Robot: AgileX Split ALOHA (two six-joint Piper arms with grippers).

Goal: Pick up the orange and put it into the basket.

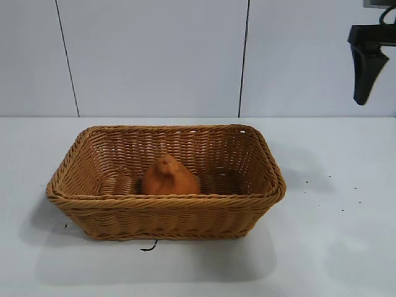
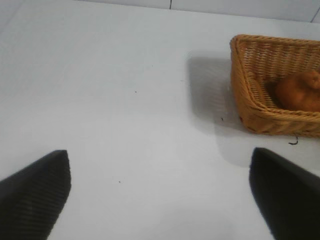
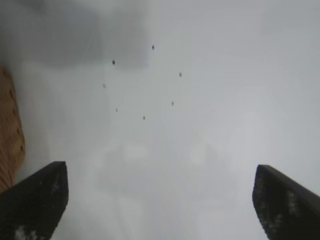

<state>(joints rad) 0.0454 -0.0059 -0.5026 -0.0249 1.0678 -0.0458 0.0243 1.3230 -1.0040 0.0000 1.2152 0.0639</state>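
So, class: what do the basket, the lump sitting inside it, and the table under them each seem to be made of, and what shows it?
Basket: woven wicker or similar cane, tan-brown, with visible strands and a braided rim. Orange: matte burnt-orange, rough knobbly skin; real or imitation fruit cannot be told. Table: smooth, pale, faintly glossy surface, perhaps laminate, with dark specks.

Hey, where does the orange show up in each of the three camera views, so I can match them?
Exterior view: the orange sits inside the basket, near its front wall.
Left wrist view: the orange lies in the basket at the picture's right edge.
Right wrist view: not in it.
Shared landmark: the basket, a sliver in the right wrist view.
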